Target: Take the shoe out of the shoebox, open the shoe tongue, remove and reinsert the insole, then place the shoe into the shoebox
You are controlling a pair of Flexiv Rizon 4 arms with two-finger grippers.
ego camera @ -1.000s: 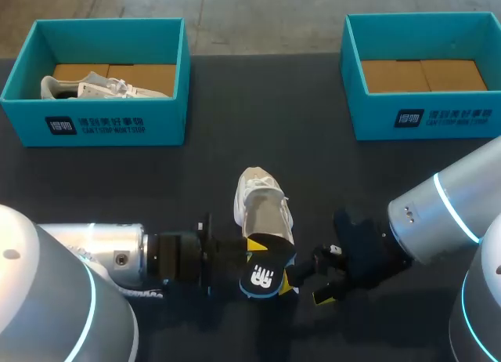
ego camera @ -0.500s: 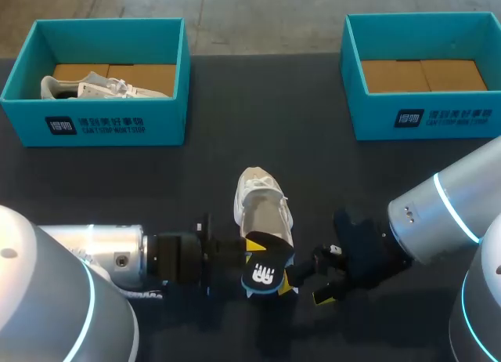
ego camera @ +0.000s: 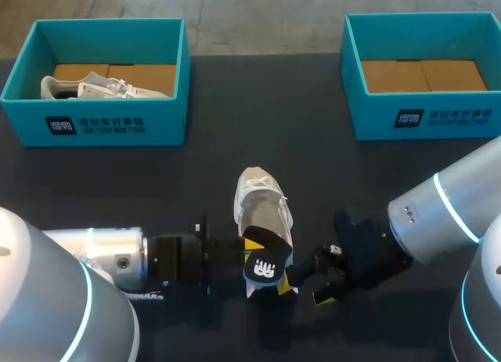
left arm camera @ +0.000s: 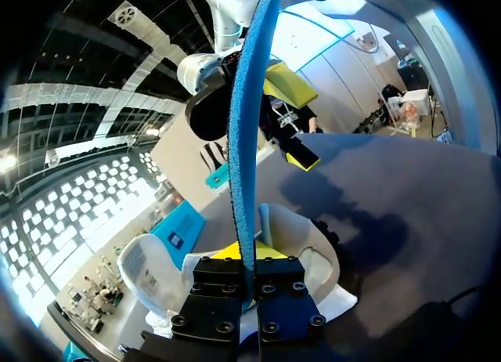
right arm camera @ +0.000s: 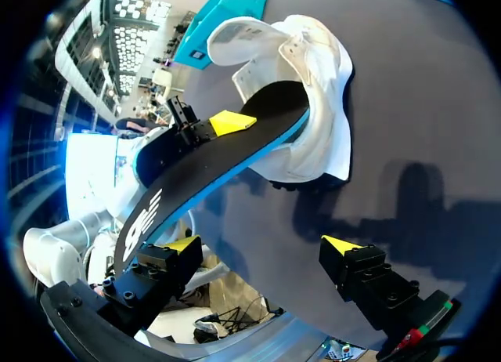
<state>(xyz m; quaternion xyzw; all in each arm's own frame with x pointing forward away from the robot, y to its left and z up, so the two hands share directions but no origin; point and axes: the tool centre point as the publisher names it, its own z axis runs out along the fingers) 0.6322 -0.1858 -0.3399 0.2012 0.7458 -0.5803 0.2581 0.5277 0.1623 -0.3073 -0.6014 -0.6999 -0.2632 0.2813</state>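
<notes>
Jaws of the left gripper (left arm camera: 246, 254) clenched on the edge of the black, blue-backed insole (ego camera: 264, 268), near its middle. Jaws of the right gripper (right arm camera: 262, 244) parted and holding nothing, just to the right of the white sneaker (ego camera: 262, 205) at its heel end, beside the raised insole.

White sneaker lying on the dark table (ego camera: 235, 142), toe pointed away from the robot. In the right wrist view, collar spread wide and the insole's front part down inside the opening, its heel end lifted clear behind the sneaker. Not possible to tell from this alone whether on its way out or back in.

Well beyond the sneaker's toe and off to its right, the right-hand teal shoebox (ego camera: 423, 115), showing only a cardboard floor. Well beyond the toe and to its left, the left-hand teal shoebox (ego camera: 94, 123), with a second pale sneaker (ego camera: 94, 86) inside.

By the look of things: removal from the box done, tongue seemingly opened, insole step in hand. Left to do: seating the insole flat, letting go, then returning the sneaker to a shoebox.
</notes>
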